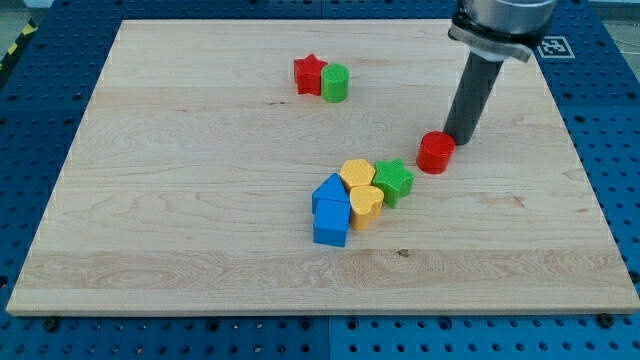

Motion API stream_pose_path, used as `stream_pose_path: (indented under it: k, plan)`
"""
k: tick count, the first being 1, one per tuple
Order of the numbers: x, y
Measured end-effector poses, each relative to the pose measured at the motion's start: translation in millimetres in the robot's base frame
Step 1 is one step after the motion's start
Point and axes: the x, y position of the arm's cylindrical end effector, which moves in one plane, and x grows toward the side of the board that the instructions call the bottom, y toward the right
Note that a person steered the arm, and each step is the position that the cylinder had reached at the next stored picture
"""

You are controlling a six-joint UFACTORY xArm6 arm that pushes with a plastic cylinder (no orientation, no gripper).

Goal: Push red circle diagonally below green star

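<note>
The red circle (435,152) lies on the wooden board right of centre. The green star (394,181) lies just to its lower left, a small gap apart. My tip (462,138) stands at the red circle's upper right edge, touching or nearly touching it. The dark rod rises from there to the view's top.
A yellow hexagon (357,175) and a yellow heart (366,203) touch the green star's left side. Two blue blocks (330,210) lie left of them. A red star (309,74) and a green circle (335,82) sit together near the view's top centre. The board's right edge (590,170) is close.
</note>
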Motion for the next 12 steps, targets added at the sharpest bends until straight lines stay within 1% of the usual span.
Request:
stream_pose_path:
  k: [1, 5, 8, 9, 10, 11, 12]
  plan:
    - [-16, 0]
    - [3, -23]
    - [70, 8]
    - [77, 8]
    - [19, 9]
    - [3, 0]
    - [28, -26]
